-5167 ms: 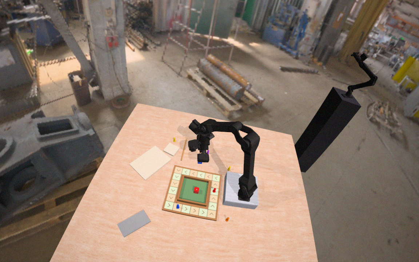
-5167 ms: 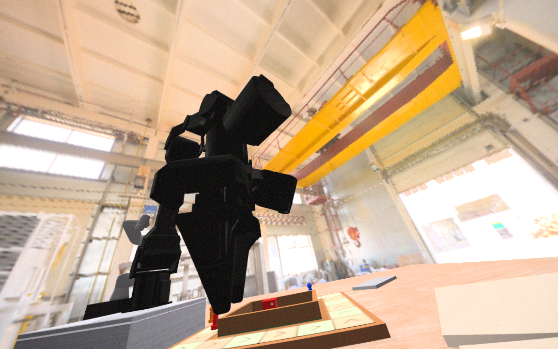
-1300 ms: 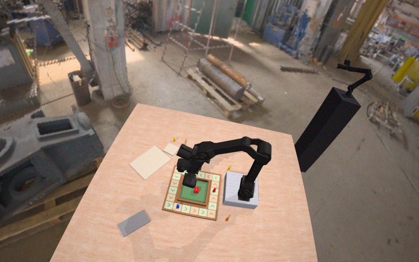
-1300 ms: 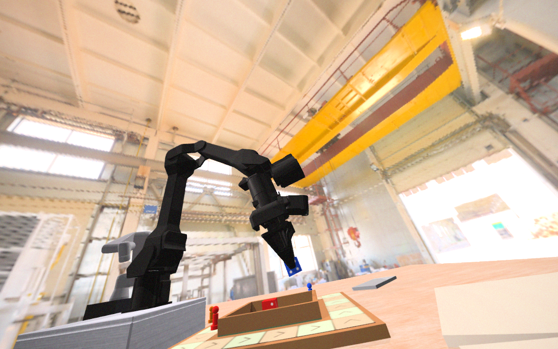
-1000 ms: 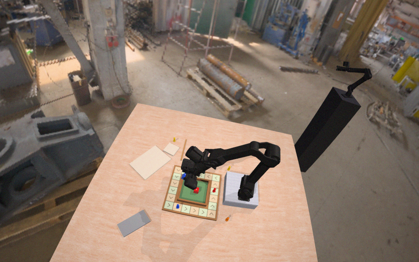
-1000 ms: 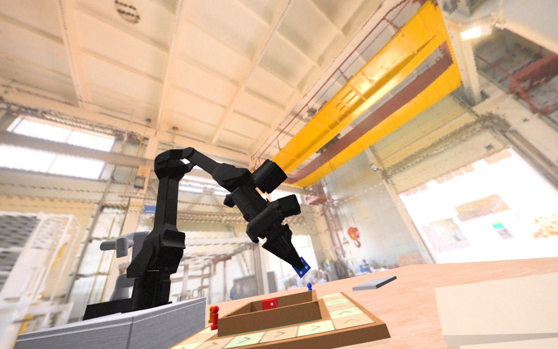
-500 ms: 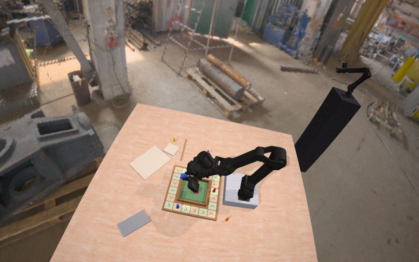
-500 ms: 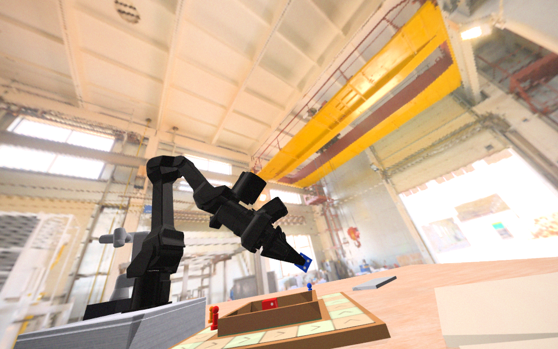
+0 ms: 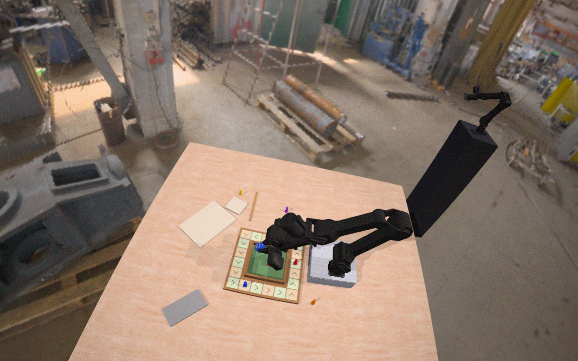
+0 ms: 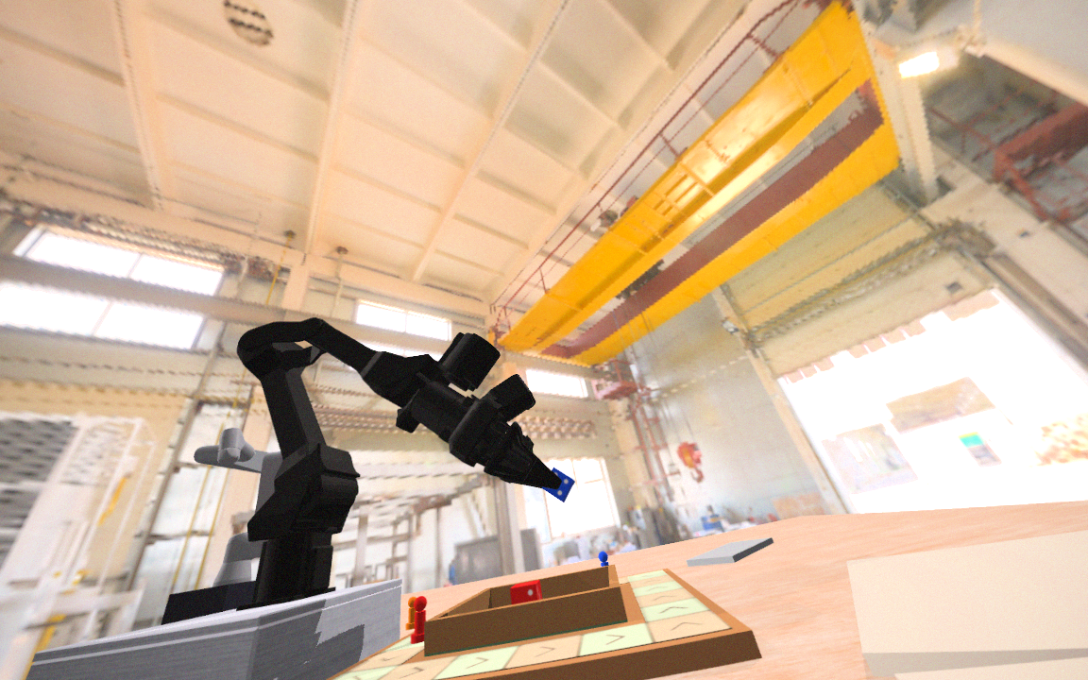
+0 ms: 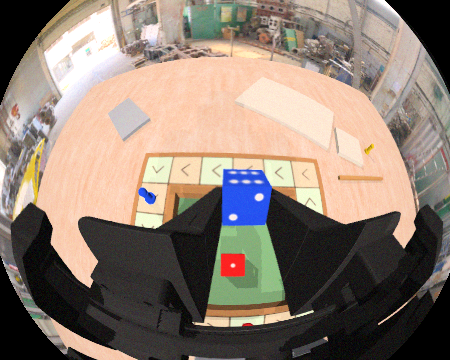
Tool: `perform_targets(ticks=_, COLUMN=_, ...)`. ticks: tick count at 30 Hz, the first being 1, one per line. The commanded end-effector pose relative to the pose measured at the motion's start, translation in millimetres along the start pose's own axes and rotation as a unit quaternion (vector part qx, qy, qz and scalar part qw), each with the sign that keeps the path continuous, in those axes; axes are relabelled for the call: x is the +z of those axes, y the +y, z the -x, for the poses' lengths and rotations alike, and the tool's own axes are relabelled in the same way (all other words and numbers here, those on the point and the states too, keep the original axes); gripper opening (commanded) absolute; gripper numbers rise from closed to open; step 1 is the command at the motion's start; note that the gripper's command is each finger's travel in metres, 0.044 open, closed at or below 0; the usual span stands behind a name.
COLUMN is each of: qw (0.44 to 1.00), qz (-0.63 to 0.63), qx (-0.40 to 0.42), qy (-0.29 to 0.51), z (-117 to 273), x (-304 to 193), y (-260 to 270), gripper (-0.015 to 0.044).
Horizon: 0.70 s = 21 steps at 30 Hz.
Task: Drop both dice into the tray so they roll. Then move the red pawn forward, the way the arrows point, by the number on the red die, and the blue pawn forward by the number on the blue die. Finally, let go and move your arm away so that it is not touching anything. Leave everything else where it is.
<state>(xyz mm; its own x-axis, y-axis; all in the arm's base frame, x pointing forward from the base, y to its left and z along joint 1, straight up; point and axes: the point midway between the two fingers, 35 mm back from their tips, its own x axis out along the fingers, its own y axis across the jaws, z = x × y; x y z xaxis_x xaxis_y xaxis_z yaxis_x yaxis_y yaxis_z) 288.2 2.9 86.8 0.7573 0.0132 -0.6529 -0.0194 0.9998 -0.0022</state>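
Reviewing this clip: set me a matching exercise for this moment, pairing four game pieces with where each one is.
Things:
1. blue die
2. red die
3. blue pawn
4. red pawn

Places:
A. lying on the green floor of the tray
B. standing on a board square on the side nearest the arm's base
C. held in the gripper above the board
D. standing on a square of the board's arrow track, on the side far from the arm's base

Pairs: 1-C, 2-A, 3-D, 4-B
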Motion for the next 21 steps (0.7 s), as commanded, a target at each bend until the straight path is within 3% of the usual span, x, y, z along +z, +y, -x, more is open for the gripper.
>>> perform_targets(ticks=1, qw=1.0, qz=0.001, qx=-0.002, qy=-0.003, z=4.2, x=-1.4, y=-28.2, gripper=0.0)
perform_targets(ticks=19, qw=1.0, qz=-0.001, qx=-0.004, qy=-0.005, z=4.6, x=-0.8, y=-31.4, gripper=0.0)
perform_targets(ticks=21, qw=1.0, qz=-0.001, qx=-0.004, qy=-0.005, z=4.6, x=-0.8, y=-31.4, gripper=0.0053)
